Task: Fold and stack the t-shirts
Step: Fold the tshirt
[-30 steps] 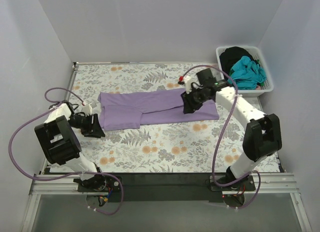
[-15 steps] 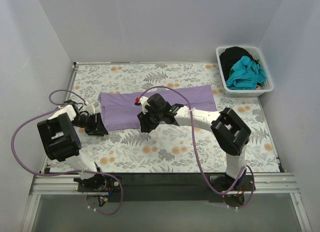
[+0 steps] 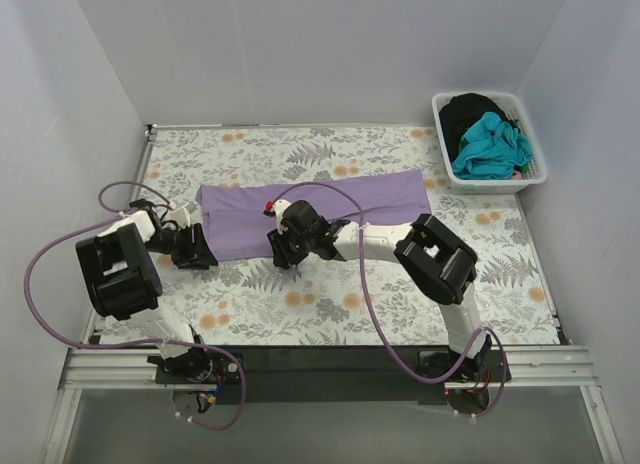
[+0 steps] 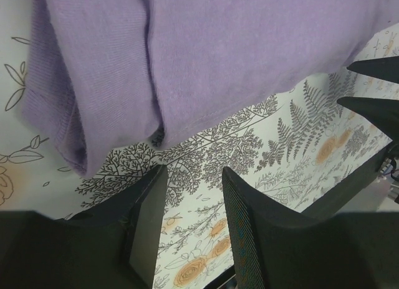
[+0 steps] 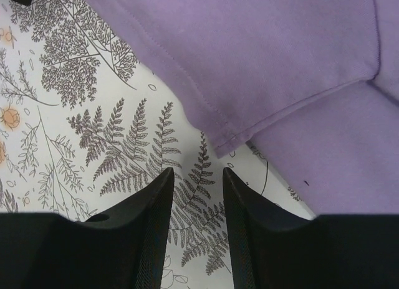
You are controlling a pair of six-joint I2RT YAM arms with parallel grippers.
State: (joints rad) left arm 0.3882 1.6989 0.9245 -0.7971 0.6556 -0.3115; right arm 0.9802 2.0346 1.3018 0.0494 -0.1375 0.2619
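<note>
Beyond the right gripper [image 5: 197, 172] lies the lavender t-shirt [image 5: 280, 65].

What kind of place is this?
Probably a robot laundry-folding test cell: plain white walls, a floral-printed table covering with a lavender-purple t-shirt, and a white plastic basket holding teal cloth and black cloth.

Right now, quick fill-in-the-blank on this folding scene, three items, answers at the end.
1. The lavender t-shirt lies flat on the ___-printed table covering.
2. The teal shirt and black shirt sit in the white basket at the table's far ___ corner.
3. The left gripper and right gripper both have jaws ___, with no cloth between them.

Missing words: floral; right; open
</note>
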